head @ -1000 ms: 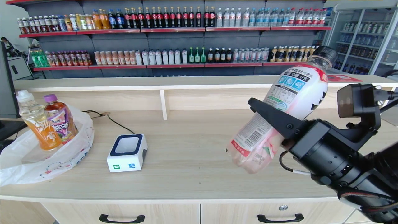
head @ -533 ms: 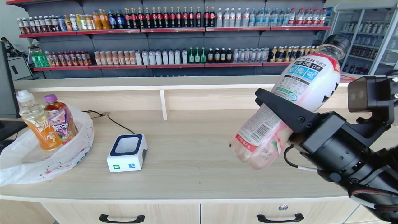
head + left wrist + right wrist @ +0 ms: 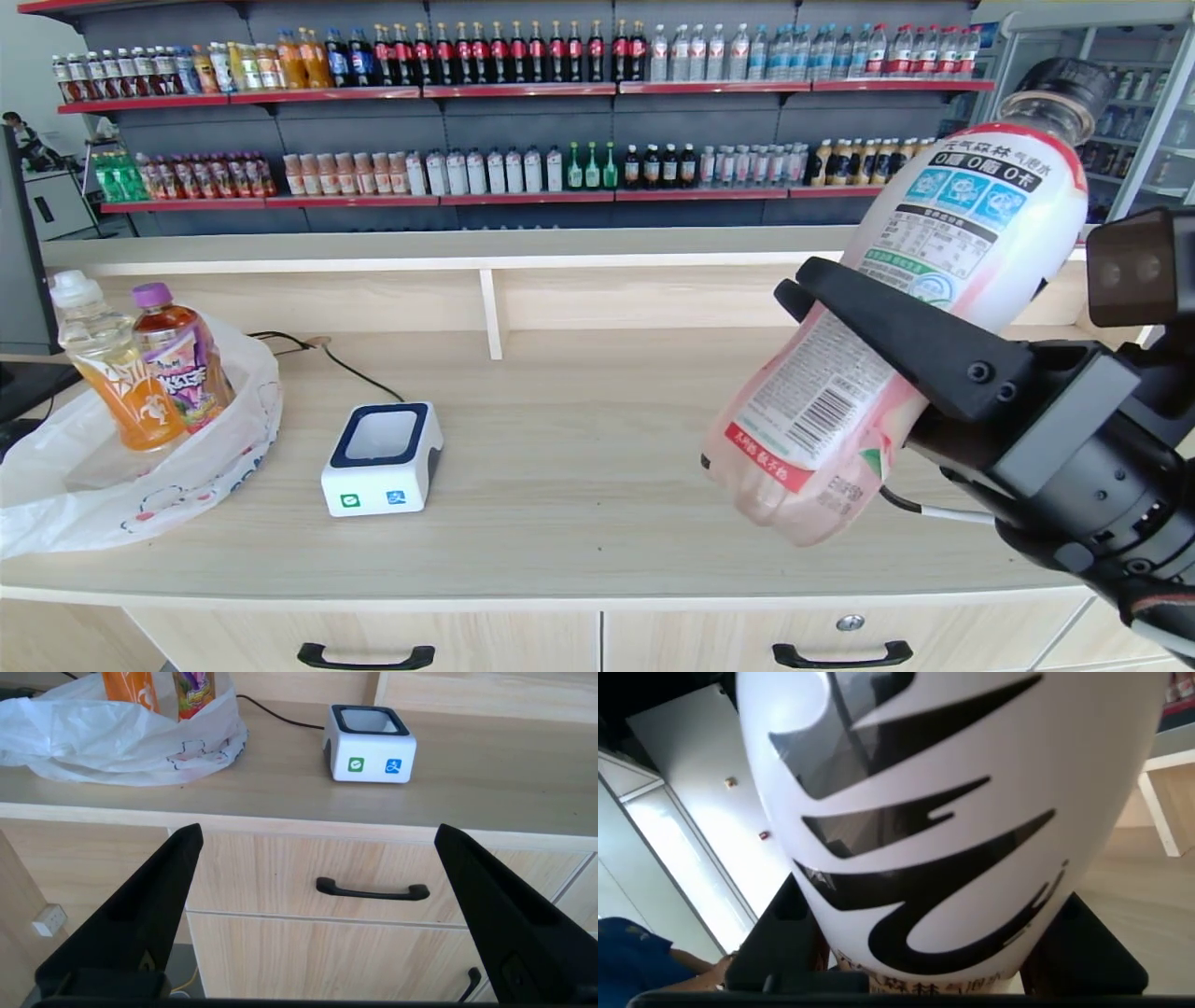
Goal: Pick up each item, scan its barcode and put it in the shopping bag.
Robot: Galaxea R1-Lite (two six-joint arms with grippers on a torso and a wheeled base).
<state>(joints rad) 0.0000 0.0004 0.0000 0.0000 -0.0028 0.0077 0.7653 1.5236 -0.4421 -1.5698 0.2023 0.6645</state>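
Step in hand: judged to be the scan; the pink-and-white bottle (image 3: 962,215) hangs in the air over the right of the surface (image 3: 579,504), well apart from the scanner (image 3: 383,457) at centre-left
Doing it well: the barcode (image 3: 826,417) sits on the lower label and faces up toward the near-left, while the scanner window (image 3: 381,435) looks upward; I would carry the bottle left and roll the wrist so the barcode turns down over the window, held just above it without touching and level enough to read
Watch for: the front finger crosses the label just above the barcode, so the code itself is uncovered; a tilted bottle with its base lowest could slide if the pinch eases, so the squeeze should be firm during the roll
Right tool (image 3: 840,308): pinching the bottle across its middle, cap up and far-right, base down and near-left; the right wrist view has the bottle (image 3: 924,831) seated between both fingers
Left tool (image 3: 318,835): fingers spread wide with nothing between them, in front of the near edge of the surface, just above the height of its top
After the scan: the shopping bag (image 3: 140,504) lies at the left end of the surface with an orange bottle (image 3: 112,373) and a purple-capped bottle (image 3: 182,359) upright inside; room for the third looks to be on their near-right side
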